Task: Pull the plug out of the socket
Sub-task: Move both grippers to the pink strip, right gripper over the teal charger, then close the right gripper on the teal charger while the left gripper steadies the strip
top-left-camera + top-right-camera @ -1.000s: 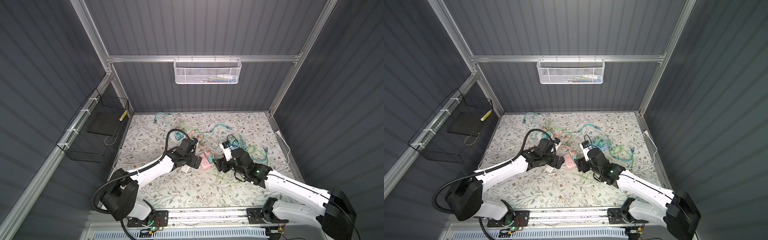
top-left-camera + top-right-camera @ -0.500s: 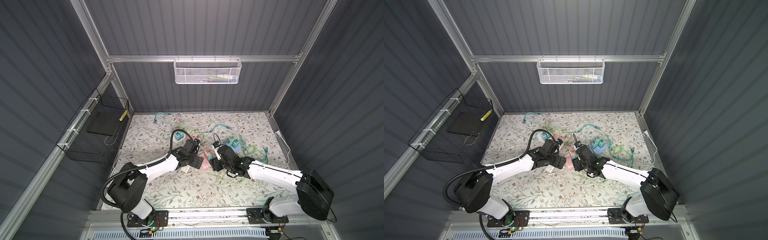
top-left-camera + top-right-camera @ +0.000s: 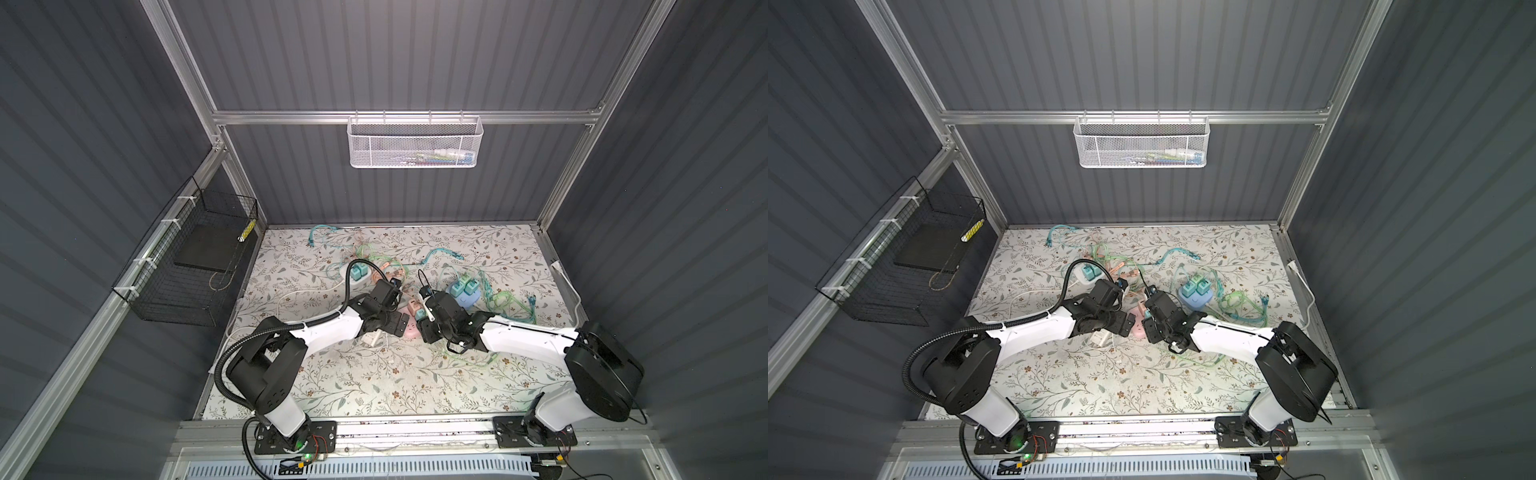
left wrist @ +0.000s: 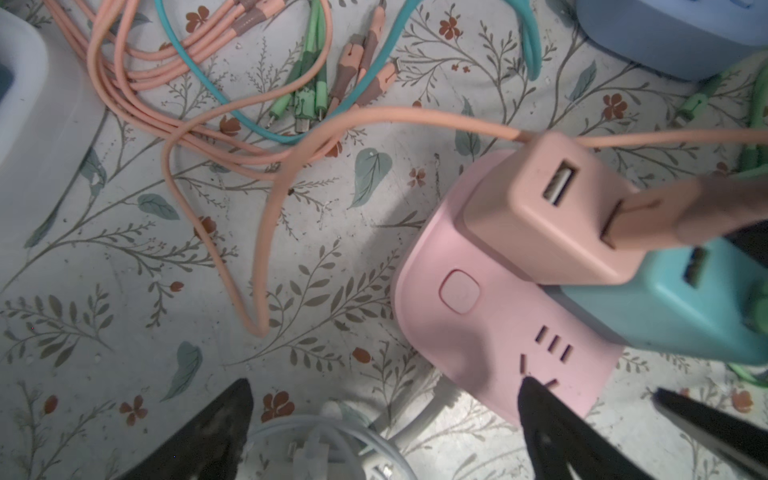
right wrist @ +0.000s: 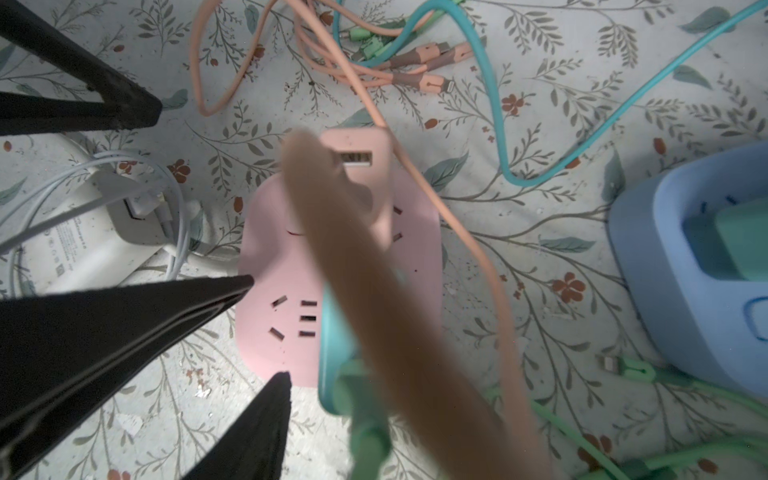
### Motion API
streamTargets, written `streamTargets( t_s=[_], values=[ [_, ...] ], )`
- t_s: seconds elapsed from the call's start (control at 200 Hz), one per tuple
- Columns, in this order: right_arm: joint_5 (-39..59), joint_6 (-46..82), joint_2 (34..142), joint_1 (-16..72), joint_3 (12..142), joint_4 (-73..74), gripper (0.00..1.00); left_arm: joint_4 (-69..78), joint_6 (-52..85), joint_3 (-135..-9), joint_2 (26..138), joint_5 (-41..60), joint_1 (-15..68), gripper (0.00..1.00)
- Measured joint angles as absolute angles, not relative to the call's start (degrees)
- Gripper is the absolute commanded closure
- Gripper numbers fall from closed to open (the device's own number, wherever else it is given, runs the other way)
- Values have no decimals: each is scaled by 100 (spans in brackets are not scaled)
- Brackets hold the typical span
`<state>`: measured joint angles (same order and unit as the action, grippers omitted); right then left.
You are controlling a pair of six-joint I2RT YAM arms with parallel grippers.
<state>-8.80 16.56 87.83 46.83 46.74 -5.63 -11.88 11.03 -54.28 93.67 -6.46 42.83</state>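
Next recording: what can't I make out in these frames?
- Right hand: open or gripping unclear; tiny in both top views, blurred peach cable blocks the right wrist view.
- Teal plug: mostly behind that cable there; cut off by the left wrist view's edge.
- White mesh basket: contents too small, both top views.

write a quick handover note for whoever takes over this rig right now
Left gripper: jaws wide open, empty, one tip at the end of the pink socket.
Right gripper: jaws apart at that socket's edge, gripping nothing I can see.
Things: peach plug and teal plug both sit in the socket, among loose cables.
Done: both grippers at the socket; no plug out.
Left: grip a plug, steady the socket, pull it off.
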Motion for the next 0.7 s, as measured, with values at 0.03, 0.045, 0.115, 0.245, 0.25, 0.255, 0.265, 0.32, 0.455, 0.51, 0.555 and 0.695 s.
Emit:
streamTargets(
  t_s=[0.03, 0.045, 0.115, 0.245, 0.25, 0.255, 0.265, 0.32, 0.455, 0.51, 0.555, 0.695],
  values=[
    [-880, 1658, 8790, 4683, 4674, -541, 41, -1166, 1111, -5428, 9373, -646, 4283, 0],
    [-882, 1662, 8794, 4683, 4674, -528, 42, -1157, 1120, -5430, 9378, -646, 4283, 0],
    [-882, 1664, 8844, 4683, 4683, -445, 42, -1114, 1122, -5448, 9415, -648, 4283, 0],
    [-880, 1662, 8969, 4683, 4687, -298, 45, -1052, 1125, -5502, 9522, -646, 4283, 0],
    [-878, 1662, 8976, 4683, 4687, -294, 45, -1055, 1125, -5502, 9524, -644, 4283, 0],
    [-878, 1662, 8978, 4683, 4687, -290, 45, -1052, 1125, -5502, 9529, -644, 4283, 0],
    [-878, 1669, 8989, 4683, 4687, -274, 45, -1041, 1125, -5507, 9533, -644, 4283, 0],
    [-878, 1662, 9037, 4683, 4694, -222, 46, -1026, 1125, -5518, 9570, -644, 4283, 0],
    [-875, 1664, 9105, 4683, 4696, -108, 52, -1020, 1131, -5531, 9644, -644, 4283, 0],
    [-880, 1664, 9105, 4683, 4694, -84, 55, -1020, 1153, -5533, 9668, -644, 4283, 0],
    [-873, 1678, 9105, 4683, 4694, -54, 57, -1017, 1175, -5535, 9695, -646, 4283, 0],
    [-880, 1691, 9105, 4681, 4694, -21, 61, -1020, 1258, -5540, 9721, -646, 4283, 0]
  ],
)
